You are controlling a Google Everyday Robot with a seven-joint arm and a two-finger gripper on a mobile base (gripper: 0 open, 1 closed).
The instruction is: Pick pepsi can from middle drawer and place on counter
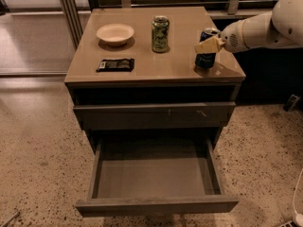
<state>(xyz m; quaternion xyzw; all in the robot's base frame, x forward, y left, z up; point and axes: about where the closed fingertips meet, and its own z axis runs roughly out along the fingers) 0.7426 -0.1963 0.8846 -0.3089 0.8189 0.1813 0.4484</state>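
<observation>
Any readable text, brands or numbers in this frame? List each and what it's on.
None readable.
Green patterned can: print too blurred to read.
Pepsi can, at the counter's right edge with the gripper at its top: no legible lettering.
Black packet: pale marks, unreadable.

Dim warm light, soft sheen on counter (142,67), deep shadow beneath, pale tool (207,45) lit at its right edge

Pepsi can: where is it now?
The pepsi can is at the front-right corner of the counter in camera view, right of the green can, gripper on it.
</observation>
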